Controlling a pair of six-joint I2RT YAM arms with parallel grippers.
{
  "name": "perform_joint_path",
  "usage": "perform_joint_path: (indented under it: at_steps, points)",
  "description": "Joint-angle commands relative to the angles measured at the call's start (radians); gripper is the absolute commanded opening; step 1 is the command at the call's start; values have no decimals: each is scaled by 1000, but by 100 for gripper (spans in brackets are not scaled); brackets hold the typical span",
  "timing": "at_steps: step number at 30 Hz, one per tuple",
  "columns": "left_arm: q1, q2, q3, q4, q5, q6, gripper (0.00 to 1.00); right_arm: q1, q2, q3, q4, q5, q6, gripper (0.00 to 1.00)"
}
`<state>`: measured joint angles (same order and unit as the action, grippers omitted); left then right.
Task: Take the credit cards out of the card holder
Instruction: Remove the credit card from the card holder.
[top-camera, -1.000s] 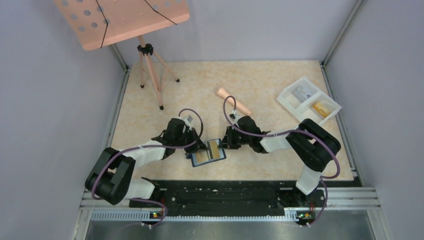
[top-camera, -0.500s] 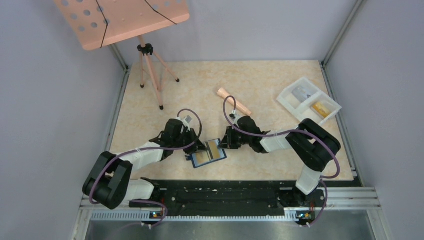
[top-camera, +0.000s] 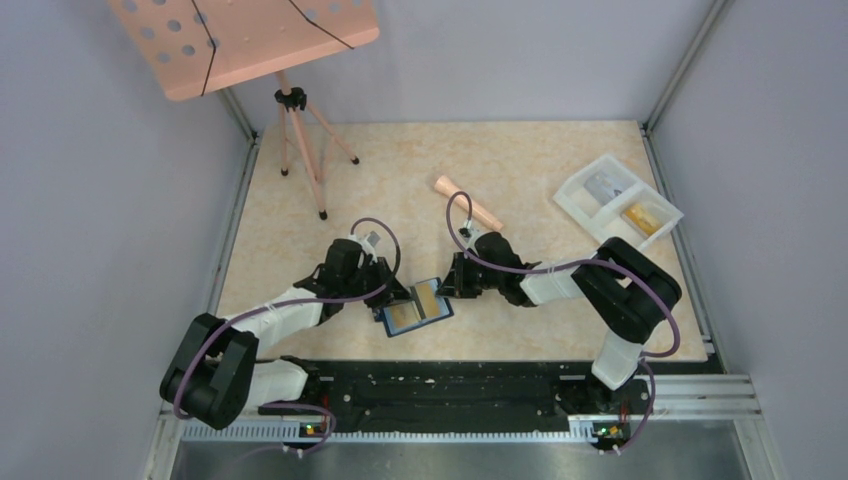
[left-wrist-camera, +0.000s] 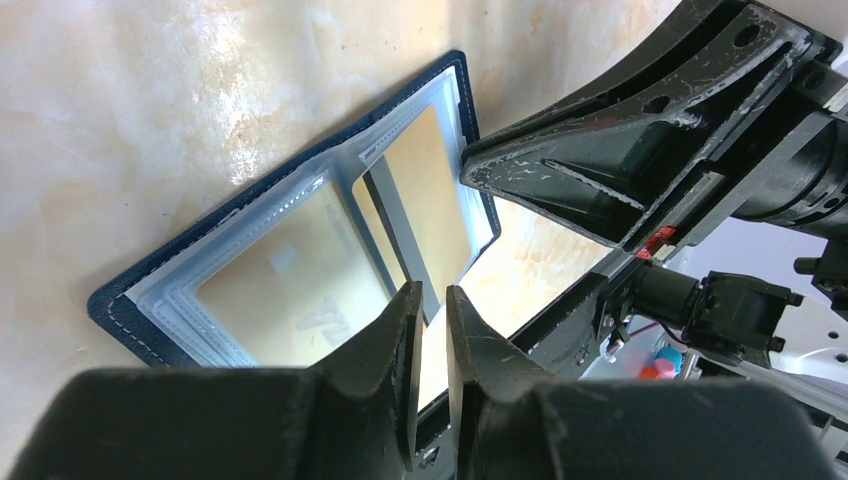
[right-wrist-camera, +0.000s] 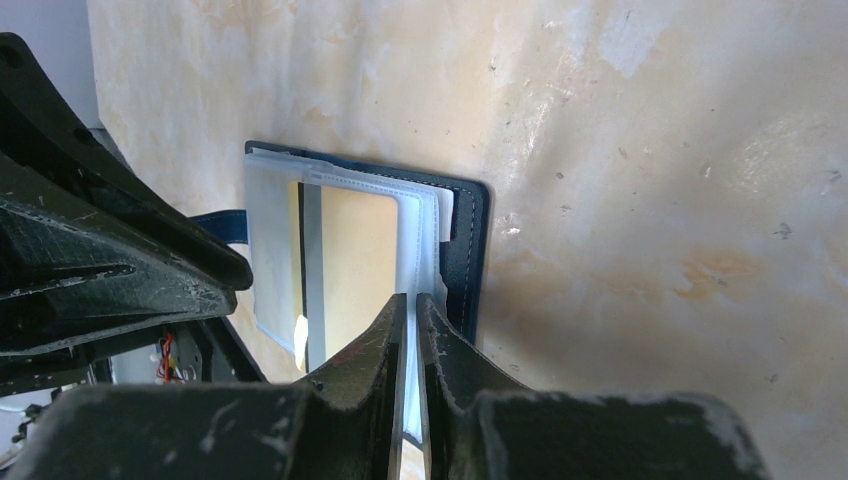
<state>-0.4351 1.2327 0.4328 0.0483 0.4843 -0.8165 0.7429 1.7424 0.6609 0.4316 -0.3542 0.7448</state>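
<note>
Card holder (right-wrist-camera: 468, 250) on bench (right-wrist-camera: 650, 200): right jaws pinch its edge; left jaws just eased to a slit, hold uncertain; tan-gold card (right-wrist-camera: 360, 270) still pocketed.

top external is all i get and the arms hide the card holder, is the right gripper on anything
Observer: The right wrist view shows the right gripper pinched shut on the edge of a clear sleeve of the card holder.
Operator: is the gold card out of it
Observer: No. The tan-gold card lies inside its sleeve, with a grey strip beside it.
Operator: and the left gripper
Observer: In the left wrist view the left gripper sits at the holder's near edge with its jaws a narrow slit apart. I cannot tell whether it grips anything.
</note>
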Motion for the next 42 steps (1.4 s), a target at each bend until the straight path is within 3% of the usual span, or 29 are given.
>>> perform_joint_path:
  at_steps: [1, 12, 27, 42]
  points:
    - [4, -19, 1, -9, -29, 10, 22, -1, 23, -21, -52, 38, -28, 9]
    - [4, 4, -4, 30, -104, -15, 32, 0, 18, -18, -48, 37, -28, 9]
    - [1, 94, -7, 136, -87, -35, 33, -1, 28, -24, -34, 31, -24, 9]
    - [-18, 107, -22, 130, -147, -52, 33, 0, 32, -27, -25, 29, -20, 9]
